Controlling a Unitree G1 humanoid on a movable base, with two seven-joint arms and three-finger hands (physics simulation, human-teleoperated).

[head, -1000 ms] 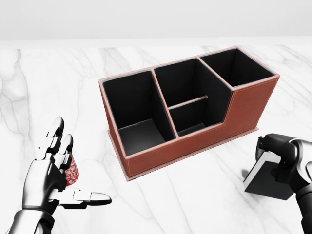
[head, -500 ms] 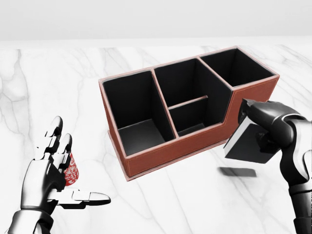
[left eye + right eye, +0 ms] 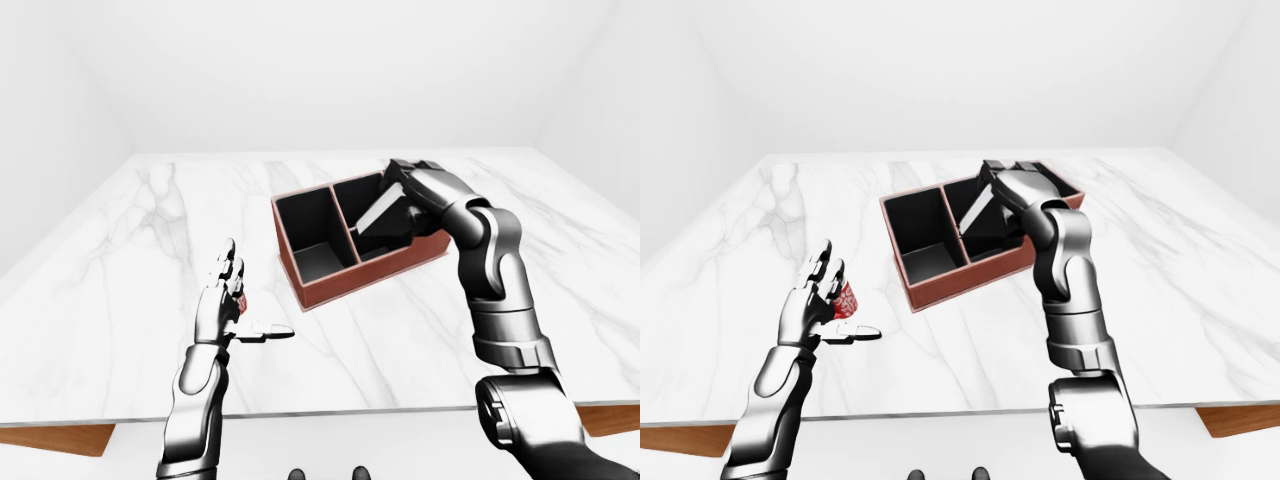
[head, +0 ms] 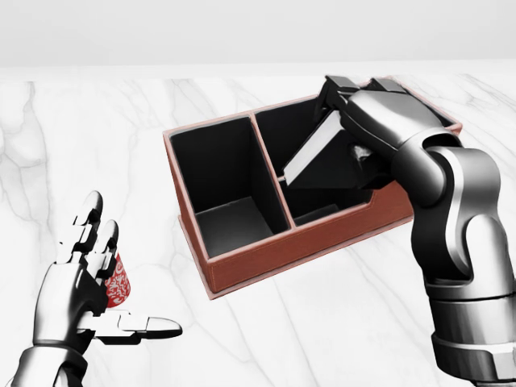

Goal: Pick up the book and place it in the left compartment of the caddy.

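While the right hand grips the book tilted above the caddy's middle compartment, the left compartment waits unfilled; the left hand's fingers hang spread, empty.

The caddy is reddish-brown outside with a paler pinkish rim and black inside, standing on a white tabletop veined in grey, with a wooden-brown underside edge. The book is black with a white page edge. Both hands are glossy silver-grey and black, and beside the left hand sits a red object with a white pattern.
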